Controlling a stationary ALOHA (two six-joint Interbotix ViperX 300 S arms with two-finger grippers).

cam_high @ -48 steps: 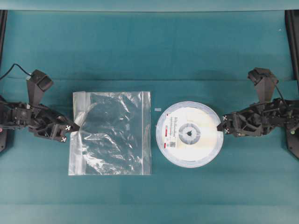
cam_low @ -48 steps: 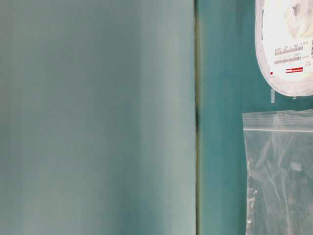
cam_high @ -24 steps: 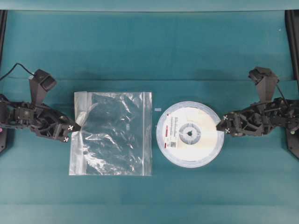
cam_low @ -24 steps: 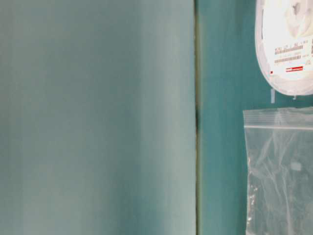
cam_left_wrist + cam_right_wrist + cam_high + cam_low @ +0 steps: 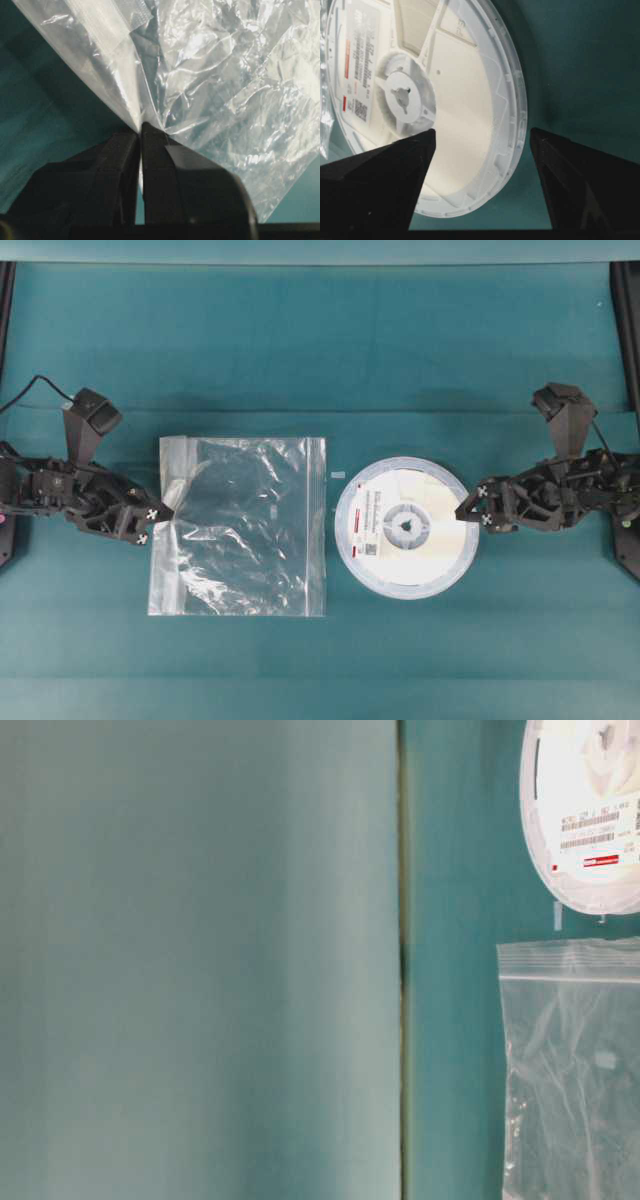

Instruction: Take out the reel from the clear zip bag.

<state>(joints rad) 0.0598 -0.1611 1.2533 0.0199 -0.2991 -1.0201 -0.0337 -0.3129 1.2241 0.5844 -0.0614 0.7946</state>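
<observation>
- The flat round white-translucent plastic reel lies flat outside the bag; its rim sits below the right gripper's spread fingers.
- The left gripper pinches the crinkly clear zip bag's edge, zip strip toward the reel.
- Best retreat without nudging the reel.

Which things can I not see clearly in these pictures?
- Label text on the reel: too small overhead, cut off by the table-level frame edge.
- Clear zip bag: cropped in both table-level and left wrist views.
- Left gripper: the plastic hides where the fingers end.
</observation>
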